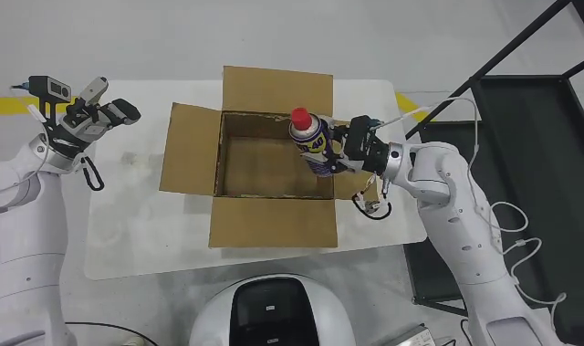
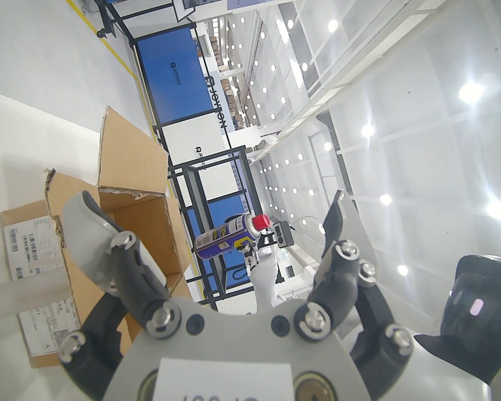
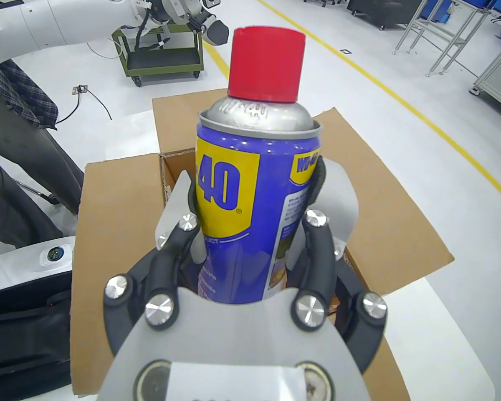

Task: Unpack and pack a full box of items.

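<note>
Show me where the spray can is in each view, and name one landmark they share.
Top view: the spray can is over the right side of the open box, held by the right gripper.
Left wrist view: the spray can is far off beyond the box, in the other arm's gripper.
Right wrist view: the spray can is close up, clamped above the box.
Shared landmark: the box.

The left end effector [image 1: 102, 111] sat at 9 o'clock in the top view, aimed toward 2 o'clock with its fingers [image 2: 87, 219] spread apart. The right end effector [image 1: 349, 151], at 3 o'clock, pointed toward 9 o'clock and was clamped on a spray can [image 1: 310, 136].
</note>
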You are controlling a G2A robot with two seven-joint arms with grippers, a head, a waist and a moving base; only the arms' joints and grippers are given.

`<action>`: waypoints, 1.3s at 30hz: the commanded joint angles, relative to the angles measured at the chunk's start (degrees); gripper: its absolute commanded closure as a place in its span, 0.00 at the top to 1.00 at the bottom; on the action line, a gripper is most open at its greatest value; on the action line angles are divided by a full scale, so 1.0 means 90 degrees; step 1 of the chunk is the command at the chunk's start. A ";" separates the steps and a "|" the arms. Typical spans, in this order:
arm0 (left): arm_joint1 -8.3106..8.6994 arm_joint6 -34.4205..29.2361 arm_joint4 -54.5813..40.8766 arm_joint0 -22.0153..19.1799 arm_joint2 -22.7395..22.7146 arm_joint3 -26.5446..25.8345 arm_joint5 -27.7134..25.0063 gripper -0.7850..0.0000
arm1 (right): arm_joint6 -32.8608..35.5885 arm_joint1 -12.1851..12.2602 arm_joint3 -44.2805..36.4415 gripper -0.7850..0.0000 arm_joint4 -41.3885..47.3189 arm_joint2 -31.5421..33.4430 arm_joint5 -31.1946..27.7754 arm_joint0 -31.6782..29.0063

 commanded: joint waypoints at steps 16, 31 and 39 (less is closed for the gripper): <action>0.0000 0.0000 0.0000 0.0000 0.0000 0.0000 0.0000 1.00 | -0.5453 0.0028 0.1077 0.00 -0.1369 0.2492 0.1350 -0.2874; 0.0000 0.0000 0.0000 0.0000 0.0000 0.0000 0.0000 1.00 | -0.5972 -0.0020 0.1599 0.00 -0.1280 0.2375 0.1473 -0.3111; 0.0000 0.0000 0.0000 0.0000 0.0000 0.0000 0.0000 1.00 | -0.5858 -0.0025 0.1608 0.00 -0.1179 0.2395 0.1592 -0.3068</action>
